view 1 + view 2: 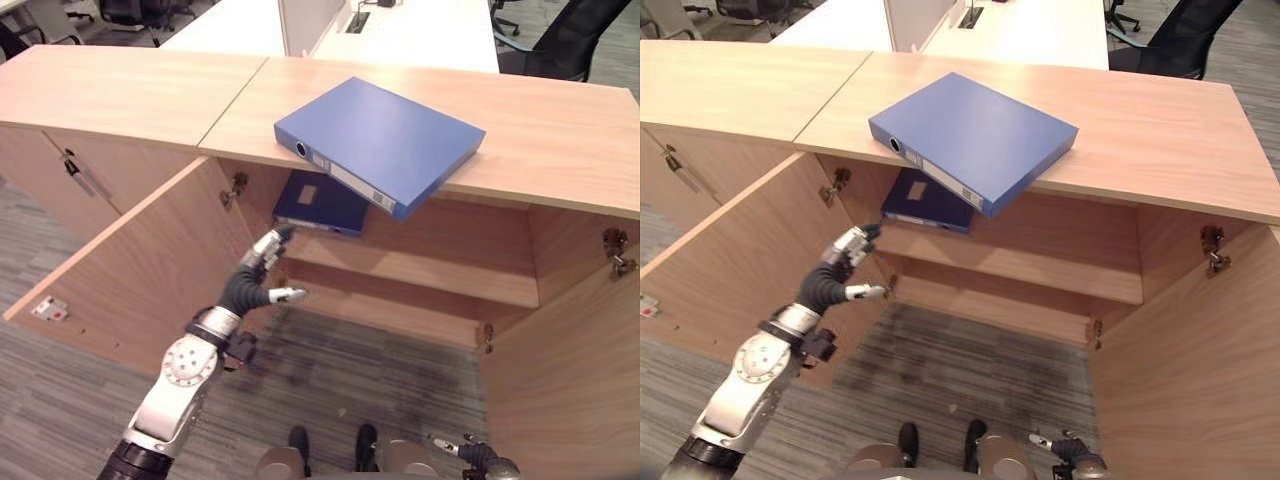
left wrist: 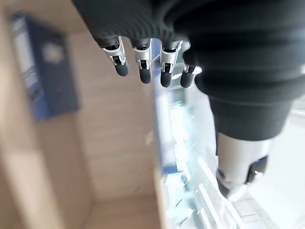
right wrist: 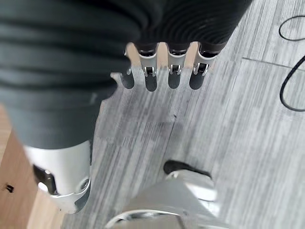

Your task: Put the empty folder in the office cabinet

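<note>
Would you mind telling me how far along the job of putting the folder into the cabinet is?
Done: the cabinet doors stand open, and a dark blue folder already lies on the upper shelf. In hand: nothing; the left robot hand reaches open toward that shelf, and the right robot hand hangs low, open. Left: the blue folder lies on the cabinet top, overhanging its front edge, ungrasped.

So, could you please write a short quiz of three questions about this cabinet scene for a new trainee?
1. True or false: the blue folder on the cabinet top overhangs its front edge.
2. Where is the dark blue folder? A) on the floor B) on the upper shelf inside the cabinet C) in the left hand
3. Fill in: the left hand's fingers are ___ and hold nothing.

Key: 1 true; 2 B; 3 open
</note>
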Motion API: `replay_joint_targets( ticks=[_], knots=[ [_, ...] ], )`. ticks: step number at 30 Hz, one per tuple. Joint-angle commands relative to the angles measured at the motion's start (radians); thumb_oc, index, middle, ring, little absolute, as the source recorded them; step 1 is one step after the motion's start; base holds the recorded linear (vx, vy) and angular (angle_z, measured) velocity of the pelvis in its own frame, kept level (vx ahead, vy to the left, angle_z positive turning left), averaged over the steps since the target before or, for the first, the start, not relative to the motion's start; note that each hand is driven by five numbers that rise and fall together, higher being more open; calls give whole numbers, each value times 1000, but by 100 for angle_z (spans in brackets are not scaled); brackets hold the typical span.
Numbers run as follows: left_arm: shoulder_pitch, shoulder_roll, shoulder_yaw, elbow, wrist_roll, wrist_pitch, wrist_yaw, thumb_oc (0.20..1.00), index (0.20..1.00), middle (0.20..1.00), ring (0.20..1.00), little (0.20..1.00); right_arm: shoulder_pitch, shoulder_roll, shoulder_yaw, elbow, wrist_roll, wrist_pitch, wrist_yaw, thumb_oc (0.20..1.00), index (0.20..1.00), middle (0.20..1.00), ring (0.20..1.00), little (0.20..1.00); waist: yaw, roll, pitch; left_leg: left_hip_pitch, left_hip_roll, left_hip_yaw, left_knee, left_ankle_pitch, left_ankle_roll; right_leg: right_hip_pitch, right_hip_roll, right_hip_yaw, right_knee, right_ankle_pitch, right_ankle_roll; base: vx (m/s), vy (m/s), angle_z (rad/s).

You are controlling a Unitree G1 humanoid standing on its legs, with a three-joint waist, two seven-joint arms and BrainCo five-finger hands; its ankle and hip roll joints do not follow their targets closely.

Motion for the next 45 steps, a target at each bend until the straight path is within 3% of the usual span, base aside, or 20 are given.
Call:
replay_joint_targets(
  ticks=[1,4,7,10,14,16,18,19,28,30,32,36,40,45],
  knots=[
    [10,16,64,-103,107,-103,105,1000,1000,1000,1000,1000,9,26,23,18,13,-17,-12,1000,1000,1000,1000,1000,22,-39,-64,-84,-13,-18,-40,65,-4,153,-39,-17,-103,-21,93,45,3,1],
    [-100,23,58,-109,361,-140,296,1000,1000,1000,1000,1000,-7,63,61,17,16,-25,-53,1000,1000,1000,1000,1000,24,-49,-73,-75,-19,-13,-23,40,4,164,-52,-26,-99,-29,100,99,12,7],
    [-198,50,10,-91,499,-135,374,1000,1000,1000,1000,1000,-3,69,88,10,8,-31,-65,1000,1000,1000,1000,1000,11,-50,-76,-67,-21,-6,-13,26,7,168,-59,-25,-94,-33,104,62,23,3],
    [-266,68,-27,-76,593,-132,403,1000,1000,1000,1000,1000,-1,68,100,8,0,-35,-72,1000,1000,1000,1000,1000,5,-51,-74,-67,-21,-2,-1,16,9,167,-63,-23,-87,-38,106,21,10,0],
    [-473,107,-150,-28,724,-137,457,1000,1000,1000,1000,1000,-18,46,130,-22,3,-47,-81,1000,1000,1000,1000,1000,-25,-49,-37,-116,-16,7,57,-6,13,113,-75,-16,-43,-44,107,-76,15,-3],
    [-628,118,-236,10,811,-126,499,1000,1000,1000,1000,1000,-37,23,157,-57,5,-57,-91,1000,1000,1000,1000,1000,-52,-46,10,-197,-12,13,122,-19,20,21,-83,-4,33,-53,99,-205,37,-6],
    [-640,116,-243,20,815,-127,505,1000,1000,1000,1000,1000,-39,23,154,-58,6,-57,-92,1000,1000,1000,1000,1000,-50,-46,9,-207,-11,13,131,-22,20,10,-84,-3,43,-56,99,-187,47,-16],
    [-769,124,-307,65,893,-114,544,1000,1000,1000,1000,1000,-64,5,176,-79,7,-65,-103,1000,1000,1000,1000,1000,-72,-39,45,-312,-15,21,222,-41,33,-99,-95,13,145,-70,88,-209,64,-26],
    [-883,147,-316,90,1008,-66,623,1000,1000,1000,1000,1000,-112,-15,195,-135,28,-85,-108,1000,1000,1000,1000,1000,-78,-34,51,-551,-1,43,490,-133,69,-333,-129,52,396,-154,63,-87,41,-18],
    [-901,123,-332,119,991,-64,635,1000,1000,1000,1000,1000,-163,20,185,-28,43,-79,-132,1000,1000,1000,1000,1000,-70,-21,47,-578,-3,47,523,-147,76,-359,-141,47,435,-174,55,2,9,-2],
    [-855,136,-287,76,1014,-55,649,1000,1000,1000,1000,1000,-189,37,183,-48,37,-84,-148,1000,1000,1000,1000,1000,-61,-14,46,-589,-10,43,534,-155,79,-378,-143,53,456,-180,52,-6,13,3],
    [-908,105,-317,130,1022,-36,656,1000,1000,1000,1000,1000,-202,27,174,30,31,-59,-145,1000,1000,1000,1000,1000,-66,-9,32,-612,-10,47,557,-165,84,-407,-148,55,485,-190,46,-4,6,8],
    [-894,109,-274,98,1030,-34,662,1000,1000,1000,1000,1000,-211,16,140,68,35,-57,-145,1000,1000,1000,1000,1000,-61,-6,25,-612,-11,50,559,-171,84,-420,-151,57,496,-196,44,3,0,-1],
    [-879,105,-249,110,1080,17,682,1000,1000,1000,1000,1000,-208,11,146,30,43,-67,-150,1000,1000,1000,1000,1000,-65,-6,16,-614,-10,50,557,-174,85,-436,-150,68,504,-197,43,-2,3,-1]
  ],
)
